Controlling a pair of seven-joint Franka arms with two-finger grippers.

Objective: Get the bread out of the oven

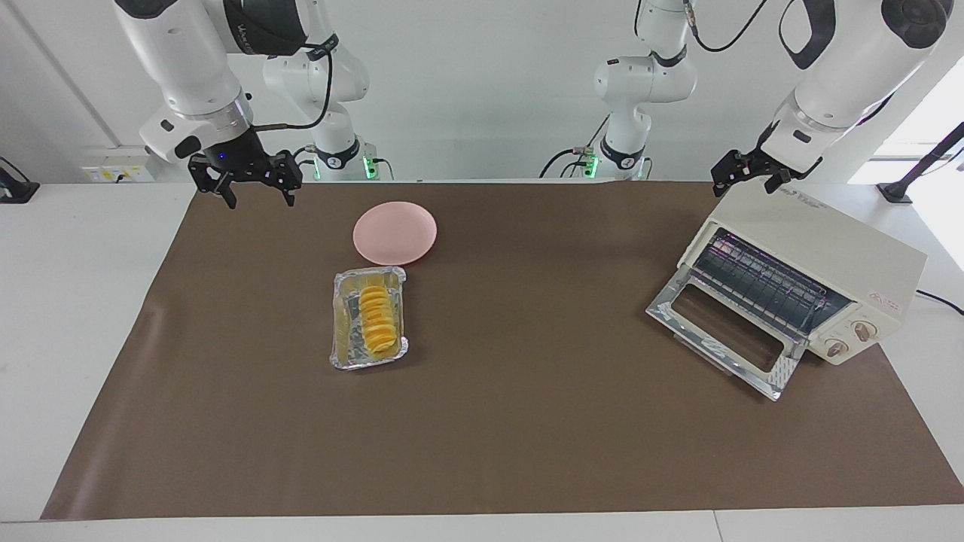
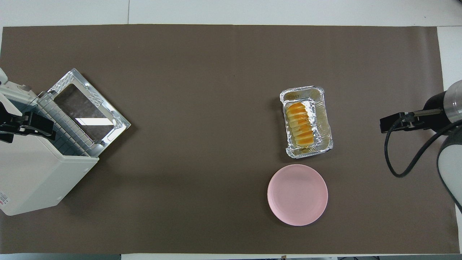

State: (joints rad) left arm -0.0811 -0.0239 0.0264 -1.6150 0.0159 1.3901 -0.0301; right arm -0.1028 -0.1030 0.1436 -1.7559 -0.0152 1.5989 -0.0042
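Note:
The bread [image 1: 374, 320] is a golden-yellow ridged loaf lying in a crinkled foil tray [image 1: 343, 325] on the brown mat, outside the oven; it also shows in the overhead view [image 2: 300, 122]. The cream-white oven [image 1: 825, 252] stands toward the left arm's end of the table. Its glass door [image 1: 723, 331] is dropped open and its wire rack [image 1: 761, 282] is bare. My left gripper [image 1: 745, 181] hovers open and empty over the oven's top. My right gripper [image 1: 260, 197] is open and empty, up over the mat's edge at the right arm's end.
A round pink plate [image 1: 395, 232] lies empty just nearer to the robots than the foil tray. The brown mat [image 1: 527, 421] covers most of the white table. The oven also shows in the overhead view [image 2: 32, 173], its door pointing toward the middle of the mat.

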